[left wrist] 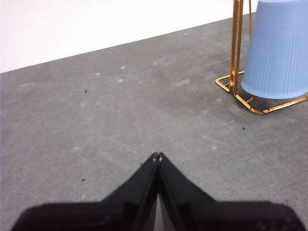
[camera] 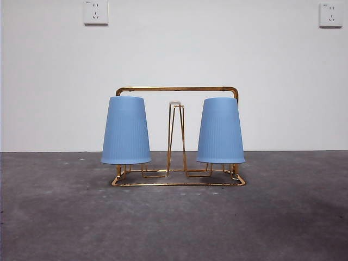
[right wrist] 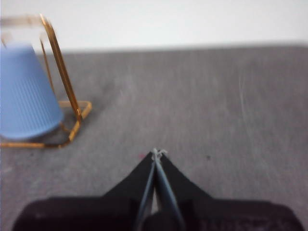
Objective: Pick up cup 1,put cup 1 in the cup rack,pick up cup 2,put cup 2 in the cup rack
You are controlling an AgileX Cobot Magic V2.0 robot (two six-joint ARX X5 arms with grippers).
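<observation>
Cup rack (camera: 176, 89): thin gold-coloured metal wire, glossy, middle prong white-tipped. Left cup (camera: 126, 130) and right cup (camera: 220, 130): pale blue, plastic by look, matt, fine vertical ribbing on walls. Table (camera: 174, 223): dark grey, matt, rough, speckled. Wall (camera: 217, 49): white, smooth, matt. Left gripper (left wrist: 157, 156), right gripper (right wrist: 156, 153): black, matt

Two blue cups (camera: 126, 130) (camera: 220, 130) (inverted), one rack (camera: 176, 89).

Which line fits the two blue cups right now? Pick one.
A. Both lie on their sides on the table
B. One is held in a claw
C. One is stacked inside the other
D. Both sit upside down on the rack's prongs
D: the left blue cup and the right blue cup both stand mouth-down on the cup rack, one at each end; both claws are shut and hold nothing.
</observation>
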